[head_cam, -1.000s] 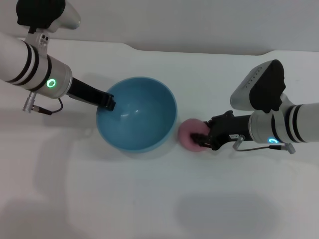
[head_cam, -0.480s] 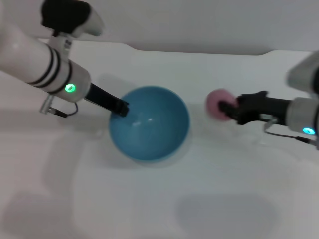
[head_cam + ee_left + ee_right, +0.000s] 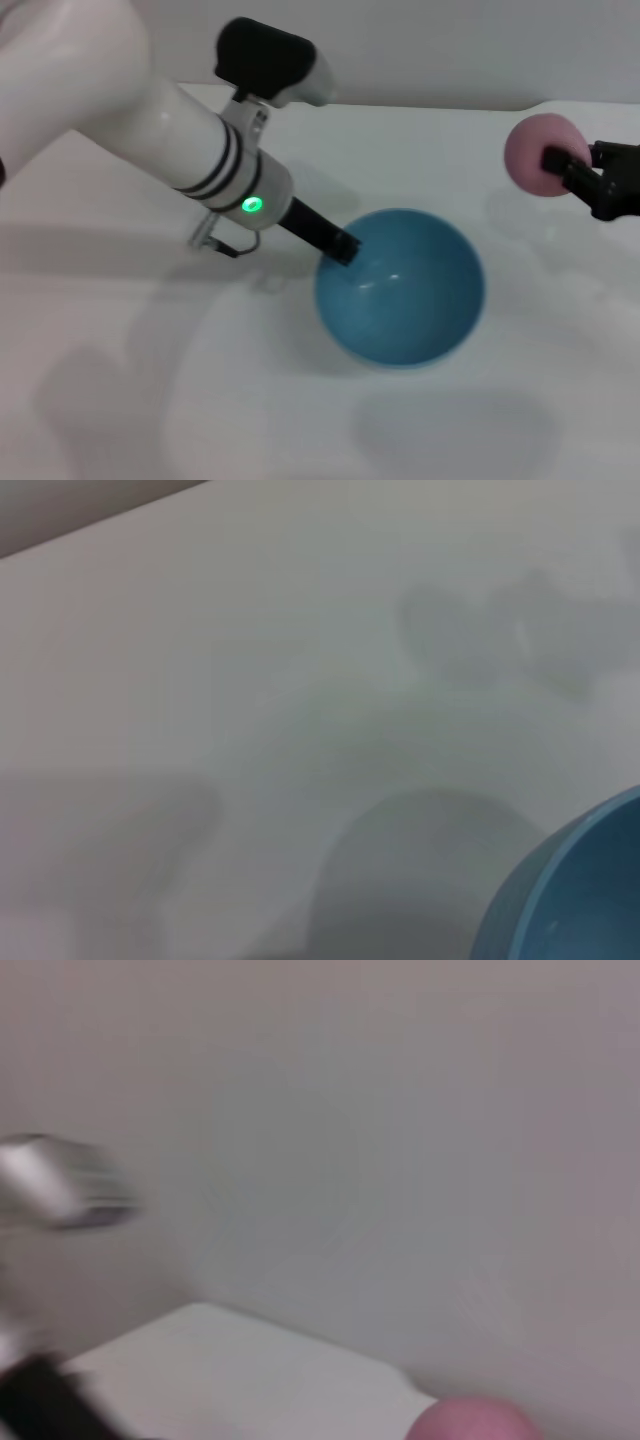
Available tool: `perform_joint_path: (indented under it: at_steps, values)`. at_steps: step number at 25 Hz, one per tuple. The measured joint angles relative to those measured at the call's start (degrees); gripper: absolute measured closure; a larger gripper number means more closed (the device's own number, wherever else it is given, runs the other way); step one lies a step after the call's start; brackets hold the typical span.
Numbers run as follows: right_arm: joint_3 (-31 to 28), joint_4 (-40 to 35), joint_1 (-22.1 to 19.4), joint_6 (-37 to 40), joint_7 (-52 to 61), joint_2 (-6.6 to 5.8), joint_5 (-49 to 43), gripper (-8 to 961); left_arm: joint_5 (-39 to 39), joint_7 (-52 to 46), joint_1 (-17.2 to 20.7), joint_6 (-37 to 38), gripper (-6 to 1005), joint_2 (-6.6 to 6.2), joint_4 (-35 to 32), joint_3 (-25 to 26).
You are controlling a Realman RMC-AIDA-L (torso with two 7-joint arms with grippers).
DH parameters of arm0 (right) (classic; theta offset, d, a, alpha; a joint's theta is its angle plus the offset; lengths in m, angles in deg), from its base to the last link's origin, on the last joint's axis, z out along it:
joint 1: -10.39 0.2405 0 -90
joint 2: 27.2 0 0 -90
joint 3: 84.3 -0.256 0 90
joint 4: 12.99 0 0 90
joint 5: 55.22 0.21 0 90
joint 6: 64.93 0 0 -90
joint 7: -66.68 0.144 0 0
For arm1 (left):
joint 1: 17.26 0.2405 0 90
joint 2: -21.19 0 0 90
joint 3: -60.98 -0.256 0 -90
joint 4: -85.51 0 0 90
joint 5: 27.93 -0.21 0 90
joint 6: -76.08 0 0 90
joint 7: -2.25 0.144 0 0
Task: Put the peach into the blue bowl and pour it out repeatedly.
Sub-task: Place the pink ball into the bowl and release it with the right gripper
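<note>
The light-blue bowl (image 3: 402, 288) sits at the middle of the white table in the head view, and its rim (image 3: 560, 890) shows in the left wrist view. My left gripper (image 3: 342, 248) is shut on the bowl's left rim. The pink peach (image 3: 538, 152) hangs high at the far right, above the table and to the right of the bowl. My right gripper (image 3: 570, 168) is shut on it. The top of the peach (image 3: 470, 1422) also shows in the right wrist view. The bowl holds nothing.
The white table (image 3: 180, 400) spreads all around the bowl, with a pale wall (image 3: 450, 50) behind its far edge. My large left arm (image 3: 150, 120) reaches across the upper left of the head view.
The left gripper has dragged the bowl to the right across the table. The right gripper has lifted the peach off the table and carried it up and to the right.
</note>
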Motion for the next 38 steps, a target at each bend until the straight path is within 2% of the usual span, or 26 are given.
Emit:
perform_joint_path:
  at_steps: [4, 9, 11, 16, 23, 29, 33, 38]
  values:
    - [-3.45, -4.09, -0.30, 11.86, -0.12, 0.06, -4.63, 795, 2.46, -2.48, -1.22, -4.20, 1001, 0.03, 0.37, -4.96]
    - [-1.32, -6.07, 1.24, 19.60, 0.08, 0.14, -5.97, 832, 2.73, -3.53, -2.11, -5.16, 1001, 0.08, 1.24, -6.41]
    - [1.22, -6.44, 2.68, 19.40, 1.37, 0.18, -10.18, 849, 2.99, -3.58, -2.24, -5.22, 1000, 0.11, 1.51, -6.47]
    - [4.28, -6.55, 3.97, 15.97, 5.37, 0.35, -13.55, 887, 3.70, -4.27, -2.26, -5.04, 1000, 0.08, 1.59, -6.50]
    - [7.26, -6.38, 4.33, 12.58, 8.88, 0.39, -13.98, 908, 4.07, -4.31, -2.59, -4.90, 1000, 0.13, 1.58, -6.55]
    - [9.96, -6.81, 5.24, 10.80, 12.35, 0.33, -14.62, 840, 4.41, -4.32, -3.31, -4.92, 1000, -0.01, 1.48, -6.31]
    - [9.33, -8.34, 4.98, 10.78, 12.37, 0.40, -14.62, 620, 4.45, -3.96, -3.66, -5.21, 1000, -0.01, 1.48, -6.59]
    - [7.29, -9.10, 4.91, 11.09, 12.37, 0.29, -14.50, 566, 4.47, -3.90, -3.64, -5.66, 1001, 0.03, 1.55, -6.62]
